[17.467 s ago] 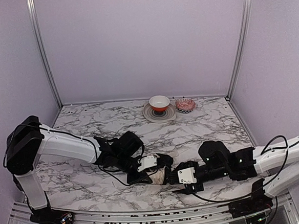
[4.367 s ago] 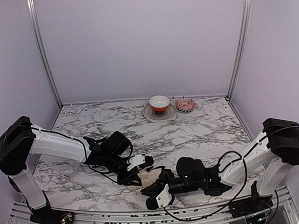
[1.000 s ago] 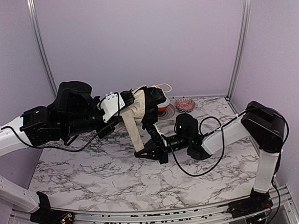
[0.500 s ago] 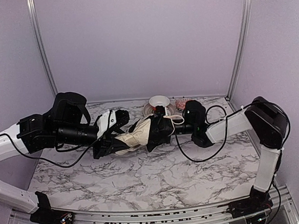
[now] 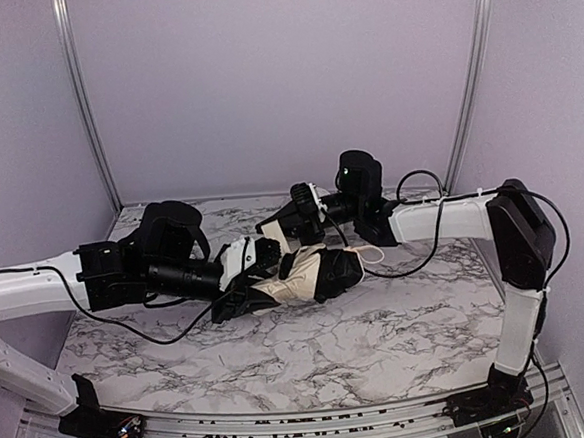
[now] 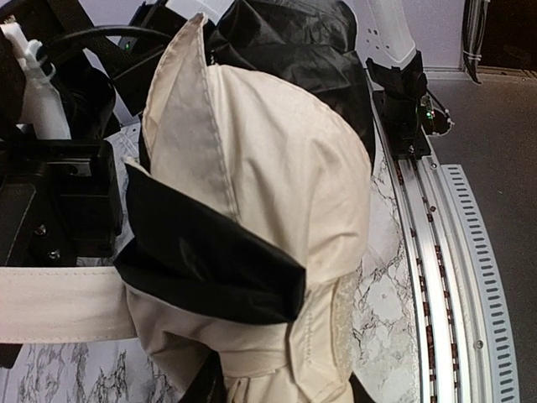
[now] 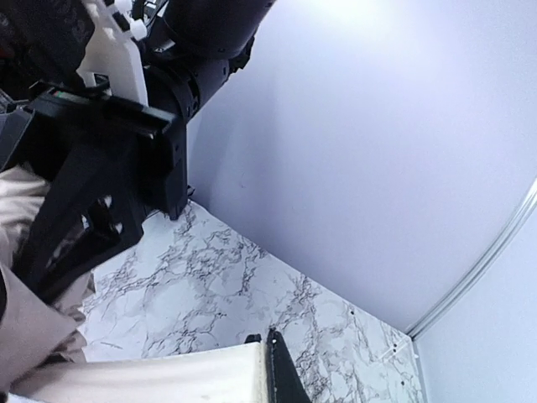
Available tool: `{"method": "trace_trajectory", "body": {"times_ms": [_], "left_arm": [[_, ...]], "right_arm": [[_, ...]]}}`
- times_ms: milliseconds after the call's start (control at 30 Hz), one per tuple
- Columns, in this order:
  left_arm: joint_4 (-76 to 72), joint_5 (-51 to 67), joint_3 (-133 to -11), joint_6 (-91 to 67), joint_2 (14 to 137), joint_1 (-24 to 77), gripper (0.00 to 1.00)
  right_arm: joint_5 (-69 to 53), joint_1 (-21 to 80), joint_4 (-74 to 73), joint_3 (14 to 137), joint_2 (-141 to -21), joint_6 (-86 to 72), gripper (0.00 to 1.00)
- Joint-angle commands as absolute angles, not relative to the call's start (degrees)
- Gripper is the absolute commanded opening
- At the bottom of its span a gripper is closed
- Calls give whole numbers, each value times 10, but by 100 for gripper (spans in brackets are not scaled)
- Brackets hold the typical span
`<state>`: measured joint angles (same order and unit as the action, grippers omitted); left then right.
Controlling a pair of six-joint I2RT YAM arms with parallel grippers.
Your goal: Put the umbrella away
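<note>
Wrinkled cream-and-black umbrella, seemingly bundled

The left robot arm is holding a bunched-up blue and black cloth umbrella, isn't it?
Not blue. The bunched-up cloth umbrella is cream-beige and black, as the left wrist view shows close up. The rest is right: the left gripper is holding it.

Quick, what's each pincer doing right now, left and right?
Left pincer: closed, holding the umbrella.
Right pincer: shut, apparently pinching the umbrella's cream strap.
</note>
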<state>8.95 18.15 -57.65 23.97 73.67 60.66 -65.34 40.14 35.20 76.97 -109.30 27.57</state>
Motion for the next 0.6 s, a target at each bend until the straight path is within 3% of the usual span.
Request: {"method": "trace_trajectory", "body": {"times_ms": [0,267,567], "left_arm": [[201,429,-533,240,828,636,0],[72,445,-497,143,892,554,0],[29,455,-514,109,966,511,0]], "right_arm": [[-493,409,379,742,-1004,328,0],[-424,467,469,528,-871,331,0],[-320,586,587,382,-901,295,0]]}}
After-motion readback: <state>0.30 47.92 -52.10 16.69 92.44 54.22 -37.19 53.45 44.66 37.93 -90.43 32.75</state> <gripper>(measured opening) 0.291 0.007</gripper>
